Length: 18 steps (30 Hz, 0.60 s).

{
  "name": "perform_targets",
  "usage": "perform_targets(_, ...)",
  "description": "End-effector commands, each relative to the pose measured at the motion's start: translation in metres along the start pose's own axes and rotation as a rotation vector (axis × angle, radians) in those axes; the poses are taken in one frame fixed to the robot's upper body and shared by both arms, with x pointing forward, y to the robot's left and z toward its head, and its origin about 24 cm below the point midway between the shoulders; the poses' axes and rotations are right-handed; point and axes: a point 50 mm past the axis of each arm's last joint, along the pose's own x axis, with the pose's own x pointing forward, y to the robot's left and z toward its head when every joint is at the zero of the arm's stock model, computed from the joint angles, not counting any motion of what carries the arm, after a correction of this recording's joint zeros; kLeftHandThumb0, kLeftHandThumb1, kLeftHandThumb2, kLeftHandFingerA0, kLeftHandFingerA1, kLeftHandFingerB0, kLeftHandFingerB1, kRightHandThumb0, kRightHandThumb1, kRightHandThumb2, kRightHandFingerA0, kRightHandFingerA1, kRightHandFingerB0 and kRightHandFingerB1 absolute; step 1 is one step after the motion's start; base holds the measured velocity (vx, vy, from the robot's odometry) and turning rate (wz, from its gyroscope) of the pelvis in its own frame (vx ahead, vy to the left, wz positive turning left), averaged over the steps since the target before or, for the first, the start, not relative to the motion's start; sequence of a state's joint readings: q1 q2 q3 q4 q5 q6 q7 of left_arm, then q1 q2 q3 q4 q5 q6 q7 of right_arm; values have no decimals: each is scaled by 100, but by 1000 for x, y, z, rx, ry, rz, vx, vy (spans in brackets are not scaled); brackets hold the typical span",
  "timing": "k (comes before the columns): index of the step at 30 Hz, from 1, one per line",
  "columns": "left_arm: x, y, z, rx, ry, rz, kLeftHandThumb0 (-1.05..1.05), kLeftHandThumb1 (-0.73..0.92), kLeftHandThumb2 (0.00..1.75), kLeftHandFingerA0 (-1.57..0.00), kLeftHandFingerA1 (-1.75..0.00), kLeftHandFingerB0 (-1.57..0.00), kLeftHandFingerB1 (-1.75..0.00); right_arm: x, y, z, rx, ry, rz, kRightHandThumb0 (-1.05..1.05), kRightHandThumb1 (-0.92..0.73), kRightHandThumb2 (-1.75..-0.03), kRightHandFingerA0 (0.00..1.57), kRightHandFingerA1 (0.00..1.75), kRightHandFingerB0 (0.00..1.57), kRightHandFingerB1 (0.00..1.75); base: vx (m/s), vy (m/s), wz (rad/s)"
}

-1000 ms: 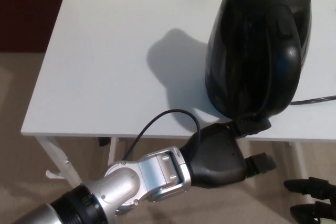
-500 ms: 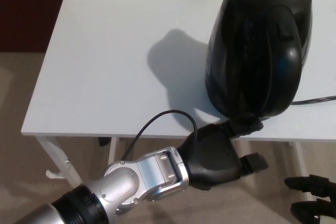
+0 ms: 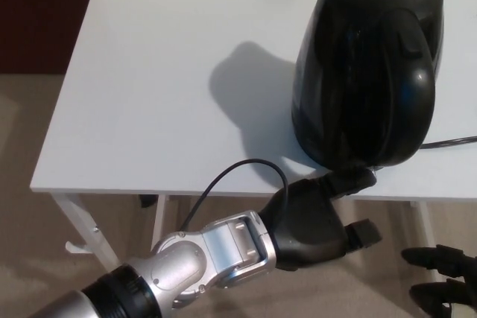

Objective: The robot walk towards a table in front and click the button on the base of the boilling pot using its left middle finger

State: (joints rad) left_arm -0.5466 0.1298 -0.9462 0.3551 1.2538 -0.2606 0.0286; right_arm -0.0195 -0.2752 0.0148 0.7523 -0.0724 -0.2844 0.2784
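Observation:
A glossy black boiling pot (image 3: 365, 65) stands on the right part of the white table (image 3: 149, 87), its base near the front edge. My left hand (image 3: 313, 221) reaches in from the lower left, just below the table's front edge. One finger (image 3: 350, 181) stretches up to the bottom front of the pot's base, where it touches or nearly touches; the button itself is hidden. Another finger (image 3: 363, 233) points right, apart from the first. My right hand (image 3: 441, 279) shows only as dark fingertips at the bottom right corner.
A black power cord (image 3: 451, 141) runs from the pot's base off to the right. A thin black cable (image 3: 231, 176) loops over my left wrist. White table legs (image 3: 74, 225) and beige carpet lie below. A dark cabinet stands at the far left.
My left hand has slid slightly right and lower along the table's front edge, its upper finger staying at the pot's base. The pot has turned slightly.

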Motion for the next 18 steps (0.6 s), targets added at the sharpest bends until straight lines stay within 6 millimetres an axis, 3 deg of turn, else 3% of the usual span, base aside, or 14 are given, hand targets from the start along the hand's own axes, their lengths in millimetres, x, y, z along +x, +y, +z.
perform_targets(1,-3,-8,-2,14,16,-34,-47,46,55,-18,-28,-19,-29,-4,-4,1,-67,-40,1,-40,-71,-61,56,44,49,38,0,0,0)
perform_targets(4,-3,-10,-1,6,19,-43,-47,47,55,-17,-27,-19,-28,-4,-4,1,-59,-56,34,-46,-71,-61,46,41,41,35,0,0,0)
perform_targets(5,-3,-11,-1,3,21,-49,-29,30,86,0,-48,0,-47,-4,-5,2,-59,-61,37,-49,-56,-92,36,55,24,47,0,0,0)
perform_targets(6,-3,-11,-1,0,22,-57,-29,30,86,0,-48,0,-47,-4,-5,2,-58,-65,41,-49,-56,-92,36,55,24,47,0,0,0)
perform_targets(7,-3,-11,-1,4,21,-54,-47,46,55,-17,-27,-19,-29,-4,-6,2,-62,-66,40,-53,-72,-61,41,37,36,32,0,0,0)
perform_targets(8,-3,-12,-1,3,21,-54,-46,47,55,-16,-27,-18,-28,-4,-6,2,-60,-66,41,-53,-57,-91,34,53,24,46,0,0,0)
perform_targets(12,-4,-13,-2,-3,22,-53,-47,47,55,-16,-27,-18,-28,-4,-6,4,-92,-54,41,-54,-57,-91,33,52,24,45,0,0,0)
perform_targets(13,-5,-15,-1,-5,24,-56,-29,31,87,0,-48,0,-47,-4,-6,5,-101,-66,44,-48,-55,-92,36,55,24,47,0,0,0)
perform_targets(14,-5,-15,-1,-6,25,-58,-29,31,87,0,-48,0,-47,-4,-6,5,-87,-74,47,-48,-55,-92,36,55,24,47,0,0,0)
perform_targets(15,-5,-15,-1,-8,25,-54,-46,46,55,-16,-27,-18,-28,-4,-6,5,-73,-72,45,-49,-71,-60,43,38,38,32,0,0,0)
perform_targets(16,-6,-15,0,-7,24,-54,-29,31,86,0,-48,0,-47,-3,-7,4,-57,-71,44,-47,-70,-61,48,41,38,34,0,0,0)
perform_targets(17,-6,-15,0,-6,24,-55,-29,31,86,0,-48,0,-47,-3,-7,4,-53,-71,43,-47,-70,-61,48,41,38,34,0,0,0)
perform_targets(18,-6,-15,0,-10,21,-42,-45,45,54,-16,-27,-18,-28,-3,-7,4,-47,-73,47,-47,-72,-61,47,41,37,34,0,0,0)
